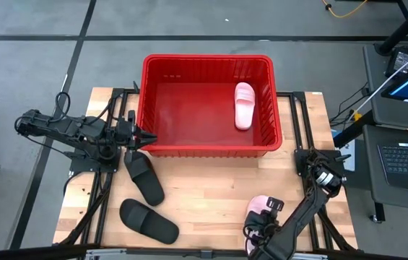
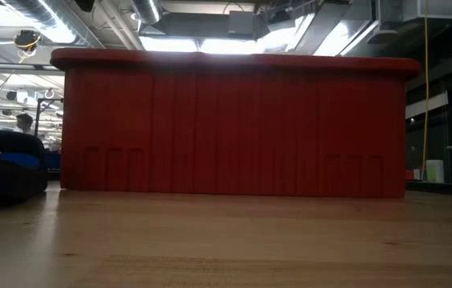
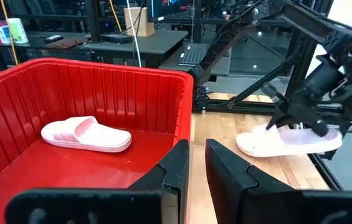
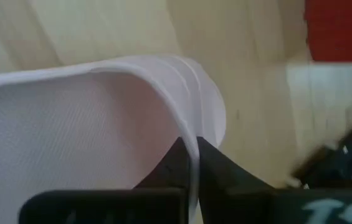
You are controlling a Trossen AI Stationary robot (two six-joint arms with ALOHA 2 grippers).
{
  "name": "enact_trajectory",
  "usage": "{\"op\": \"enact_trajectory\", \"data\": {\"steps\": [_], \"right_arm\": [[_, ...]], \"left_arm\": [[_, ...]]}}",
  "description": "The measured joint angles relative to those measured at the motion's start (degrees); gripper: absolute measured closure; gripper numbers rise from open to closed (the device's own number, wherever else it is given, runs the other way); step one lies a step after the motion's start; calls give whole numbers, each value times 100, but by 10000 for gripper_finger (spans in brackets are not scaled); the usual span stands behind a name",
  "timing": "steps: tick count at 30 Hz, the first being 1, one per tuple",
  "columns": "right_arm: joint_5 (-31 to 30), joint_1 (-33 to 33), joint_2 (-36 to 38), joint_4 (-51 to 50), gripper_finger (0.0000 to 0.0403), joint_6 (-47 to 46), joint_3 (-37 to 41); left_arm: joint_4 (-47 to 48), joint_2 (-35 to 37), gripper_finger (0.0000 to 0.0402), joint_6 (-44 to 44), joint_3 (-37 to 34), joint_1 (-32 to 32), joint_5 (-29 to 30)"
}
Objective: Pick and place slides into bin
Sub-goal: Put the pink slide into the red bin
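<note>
The red bin (image 1: 207,148) stands at the table's far middle, with one pink slide (image 1: 244,105) lying flat on its floor; this slide also shows in the left wrist view (image 3: 85,134). Two black slides (image 1: 144,177) (image 1: 149,221) lie flat on the table at the near left. My right gripper (image 1: 261,220) is at the near edge, shut on the second pink slide (image 3: 288,140). My left gripper (image 1: 144,137) is empty by the bin's near left corner, its fingers (image 3: 177,163) almost together. My right gripper pinches the pink slide's strap (image 4: 191,140) between its two fingers, one finger under the strap and one outside it, at the strap's edge. It comes from above, slanting. Whether the sole is clear of the table I cannot tell.
The bin's near wall (image 2: 234,120) fills the low view. Bare wood lies between the bin and the near edge (image 1: 211,188). Desks with a laptop (image 1: 406,155) stand beyond the table's right edge.
</note>
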State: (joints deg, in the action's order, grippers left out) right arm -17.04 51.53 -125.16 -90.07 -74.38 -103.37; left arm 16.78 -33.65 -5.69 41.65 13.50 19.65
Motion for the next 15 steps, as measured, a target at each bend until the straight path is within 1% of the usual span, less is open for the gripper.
{"op": "enact_trajectory", "data": {"steps": [6, 15], "right_arm": [[-700, -4, 28, 14, 390, 126, -554], [-1141, -4, 28, 8, 390, 286, -1185]], "left_arm": [[-2, 0, 356, -4, 0, 1, 4], [-2, 2, 357, -7, 0, -1, 6]]}}
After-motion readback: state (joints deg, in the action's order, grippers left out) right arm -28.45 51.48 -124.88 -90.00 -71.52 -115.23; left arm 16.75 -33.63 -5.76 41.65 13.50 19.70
